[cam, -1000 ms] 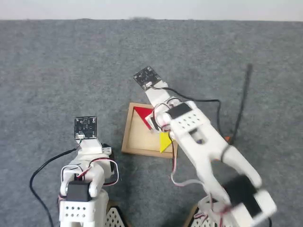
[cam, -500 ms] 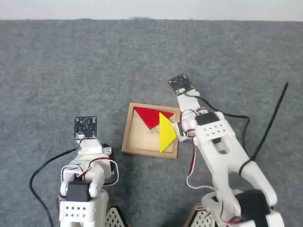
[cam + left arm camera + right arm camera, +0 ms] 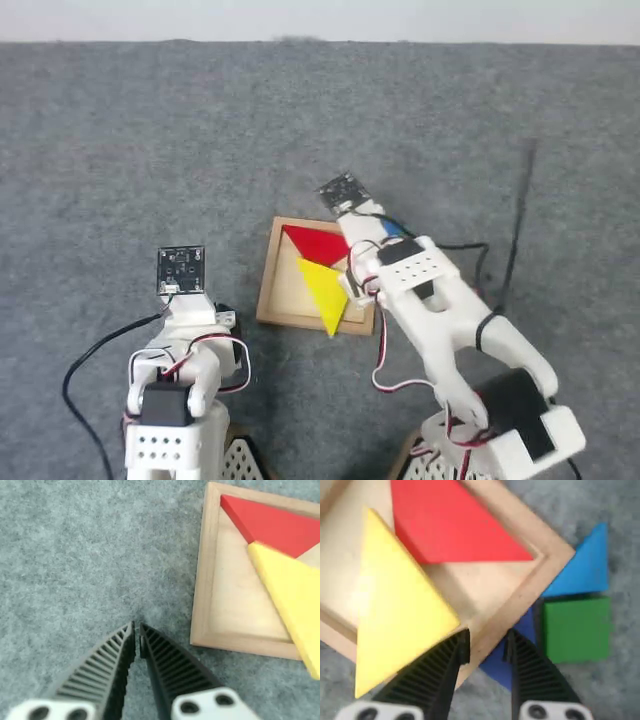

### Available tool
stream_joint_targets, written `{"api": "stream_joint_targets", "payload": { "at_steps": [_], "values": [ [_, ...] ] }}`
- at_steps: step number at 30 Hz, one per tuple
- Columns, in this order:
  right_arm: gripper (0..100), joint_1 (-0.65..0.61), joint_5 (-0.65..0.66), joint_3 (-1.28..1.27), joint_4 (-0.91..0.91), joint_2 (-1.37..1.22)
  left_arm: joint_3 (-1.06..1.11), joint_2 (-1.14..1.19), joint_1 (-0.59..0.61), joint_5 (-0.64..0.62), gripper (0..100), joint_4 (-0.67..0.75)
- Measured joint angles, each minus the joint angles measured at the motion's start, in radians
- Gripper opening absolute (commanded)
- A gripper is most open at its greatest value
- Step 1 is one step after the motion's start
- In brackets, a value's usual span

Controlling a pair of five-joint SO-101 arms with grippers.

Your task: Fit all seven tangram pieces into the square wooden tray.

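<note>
One grey desk (image 3: pixel 120 120) carried everything. One square wooden tray (image 3: pixel 268 290) lay near its middle, between my two arms. Five tangram pieces could be counted. Two large triangles were in the tray: one red triangle (image 3: pixel 318 245) flat against the far rim, and one yellow triangle (image 3: pixel 324 288) beside it, one corner touching the red piece and its long tip lying over the near rim and past it. Three smaller pieces lay on the desk just outside one tray corner: one light blue triangle (image 3: pixel 585 565), one green square (image 3: pixel 577 627) and one dark blue piece (image 3: pixel 500 667), which was partly hidden under my fingers, so I could not tell its shape. My right hand (image 3: pixel 487 642) hung over that side of the tray, its fingers parted only narrowly and gripping nothing; the rim showed in the gap, with one finger just beside a corner of the yellow triangle and the other above the dark blue piece. My left hand (image 3: pixel 137 630) was over bare desk near the tray, fingers pressed together, empty.
</note>
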State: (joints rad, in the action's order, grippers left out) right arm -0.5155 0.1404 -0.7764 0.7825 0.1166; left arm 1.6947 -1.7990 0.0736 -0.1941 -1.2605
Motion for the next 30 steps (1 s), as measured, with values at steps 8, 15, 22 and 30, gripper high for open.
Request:
{"api": "stream_joint_targets", "payload": {
  "at_steps": [8,15,22,30],
  "values": [
    [12.0,-0.037,-0.006,0.041,0.003,-0.051,0.000,0.000,0.000,0.000,1,0.000],
    [11.8,-0.080,-0.046,0.064,0.015,-0.066,0.000,0.000,0.000,0.000,1,0.000],
    [11.5,-0.064,-0.049,0.075,0.035,-0.068,0.000,0.000,0.000,0.000,1,0.000],
    [11.6,0.100,-0.051,0.095,0.087,-0.087,0.000,0.000,0.000,0.000,1,0.000]
  ]
}}
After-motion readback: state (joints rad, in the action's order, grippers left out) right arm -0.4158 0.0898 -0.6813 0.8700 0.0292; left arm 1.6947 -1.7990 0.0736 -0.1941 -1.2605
